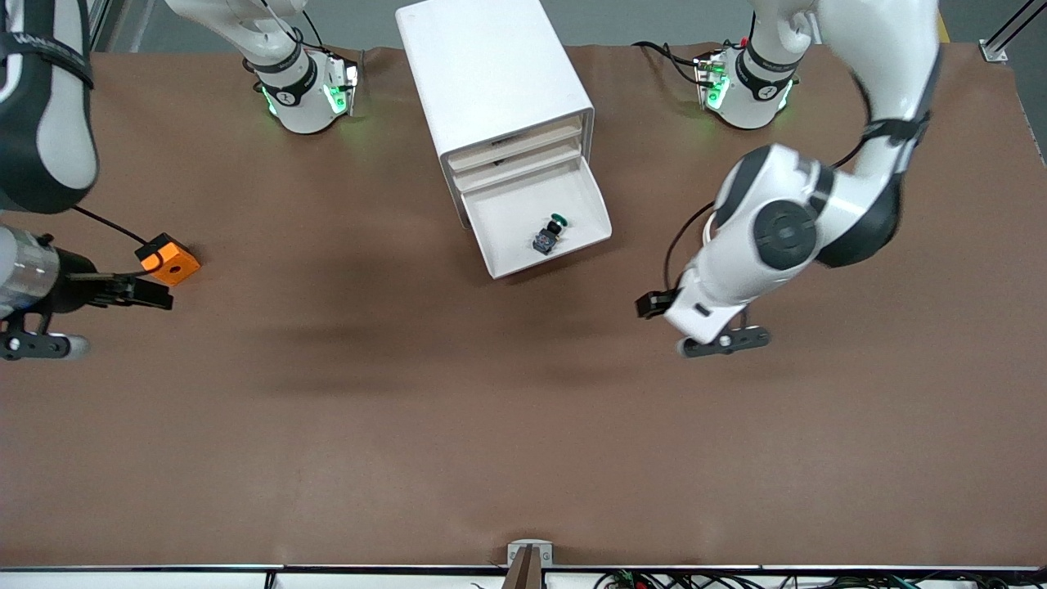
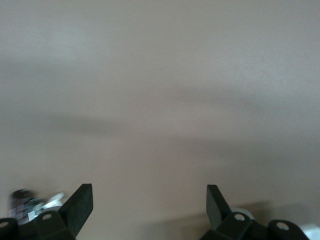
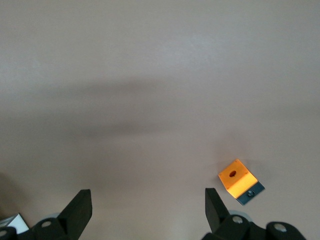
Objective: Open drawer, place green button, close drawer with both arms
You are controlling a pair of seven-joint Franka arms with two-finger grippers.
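The white cabinet point(image 1: 491, 65) stands at the robots' side of the table, midway between the arms. Its lowest drawer point(image 1: 511, 225) is pulled out. The button point(image 1: 550, 233), green cap on a black-and-blue body, lies inside that drawer. My left gripper point(image 1: 724, 341) hangs over bare table, toward the left arm's end from the drawer; in the left wrist view it point(image 2: 150, 192) is open and empty. My right gripper point(image 1: 41, 345) is at the right arm's end of the table, beside the orange cube point(image 1: 170, 259); in the right wrist view it point(image 3: 148, 196) is open and empty.
The orange cube with a hole point(image 3: 239, 180) sits beside a small black piece on the brown table mat point(image 1: 491, 425). The cabinet's upper drawers point(image 1: 523, 147) are shut. A small grey bracket point(image 1: 529, 556) sits at the table edge nearest the front camera.
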